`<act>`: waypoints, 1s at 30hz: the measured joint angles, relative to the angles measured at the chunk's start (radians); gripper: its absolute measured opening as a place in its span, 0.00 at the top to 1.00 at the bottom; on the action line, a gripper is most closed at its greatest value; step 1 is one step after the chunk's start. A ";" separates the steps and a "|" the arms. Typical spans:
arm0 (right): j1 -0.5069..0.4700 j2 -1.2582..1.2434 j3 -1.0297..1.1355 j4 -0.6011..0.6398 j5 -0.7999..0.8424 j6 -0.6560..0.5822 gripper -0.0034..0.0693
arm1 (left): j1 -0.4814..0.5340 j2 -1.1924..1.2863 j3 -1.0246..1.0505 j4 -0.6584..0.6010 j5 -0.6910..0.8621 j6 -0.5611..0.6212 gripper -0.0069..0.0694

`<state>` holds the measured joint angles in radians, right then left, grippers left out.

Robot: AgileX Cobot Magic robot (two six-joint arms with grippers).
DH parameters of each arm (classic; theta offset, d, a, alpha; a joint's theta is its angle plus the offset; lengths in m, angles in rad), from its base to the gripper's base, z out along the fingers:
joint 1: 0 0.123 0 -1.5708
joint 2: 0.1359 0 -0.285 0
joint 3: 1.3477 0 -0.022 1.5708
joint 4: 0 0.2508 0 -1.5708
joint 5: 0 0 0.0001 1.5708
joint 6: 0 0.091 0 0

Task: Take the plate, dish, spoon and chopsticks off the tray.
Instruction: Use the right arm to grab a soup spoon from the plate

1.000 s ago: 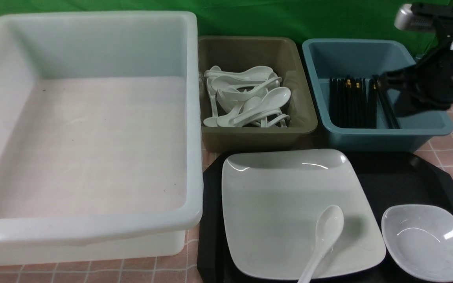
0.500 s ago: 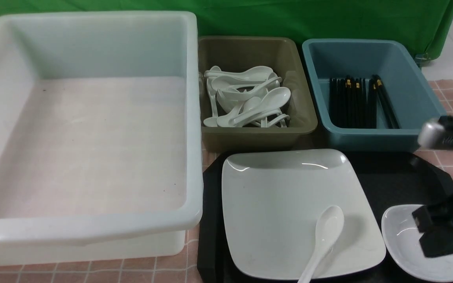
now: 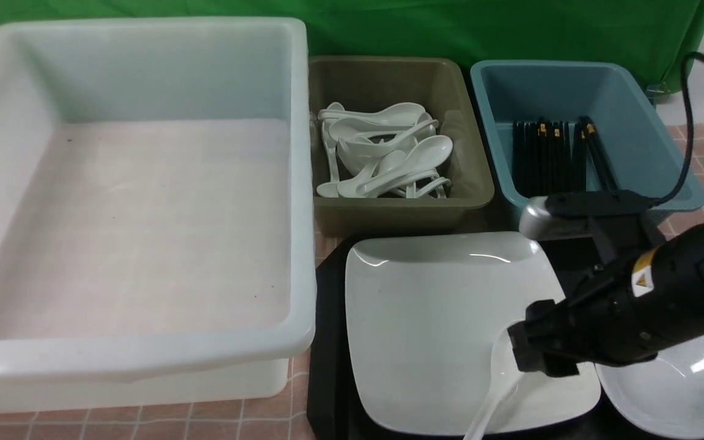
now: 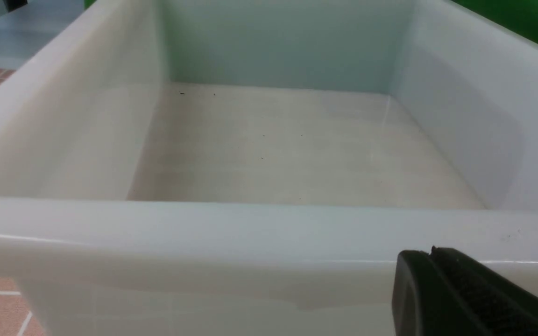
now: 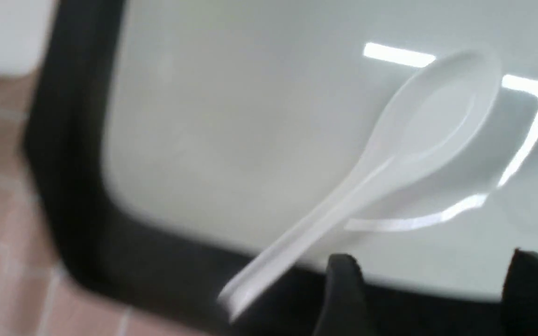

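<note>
My right gripper (image 3: pixel 539 346) hovers empty, jaws apart, over the spoon (image 5: pixel 381 163) lying on the plate (image 3: pixel 425 318), positioned to grasp it.

An olive tub (image 3: pixel 388 214) sat at the back, holding a heap of white spoons (image 3: pixel 382 153). Just left of it stood a large white tub (image 3: pixel 144 357). Just right of it, a blue tub (image 3: pixel 553 91) held black chopsticks (image 3: pixel 541 159). Behind it hung a green cloth (image 3: pixel 450 30). Beneath it lay a pink checked tablecloth (image 3: pixel 144 421).

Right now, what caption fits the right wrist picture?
Open jaws beside a white spoon resting on the plate, handle over the black tray.
</note>
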<state>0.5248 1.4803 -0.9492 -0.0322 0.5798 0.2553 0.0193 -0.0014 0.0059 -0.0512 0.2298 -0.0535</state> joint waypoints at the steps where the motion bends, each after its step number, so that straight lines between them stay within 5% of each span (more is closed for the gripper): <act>1: -0.015 0.042 0.000 -0.026 -0.034 0.006 0.26 | 0.000 0.000 0.000 0.000 0.000 0.000 0.90; 12: -0.073 0.252 0.000 -0.054 -0.246 0.021 0.26 | 0.000 0.000 0.000 0.000 0.000 -0.001 0.90; 15: -0.073 0.272 0.000 -0.052 -0.256 0.021 0.39 | 0.000 0.000 0.000 0.000 0.000 -0.001 0.90; 19: -0.073 0.273 0.000 -0.043 -0.265 0.023 0.77 | 0.000 0.000 0.000 0.000 0.000 -0.001 0.90; 21: -0.073 0.268 -0.001 -0.043 -0.270 0.020 0.83 | 0.000 0.000 0.000 0.000 0.000 -0.001 0.90; 30: -0.073 0.159 -0.099 -0.046 -0.113 -0.016 0.82 | 0.000 0.000 0.000 0.000 0.000 -0.001 0.90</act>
<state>0.4519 1.6395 -1.0479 -0.0781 0.4670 0.2390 0.0193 -0.0014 0.0059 -0.0512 0.2298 -0.0545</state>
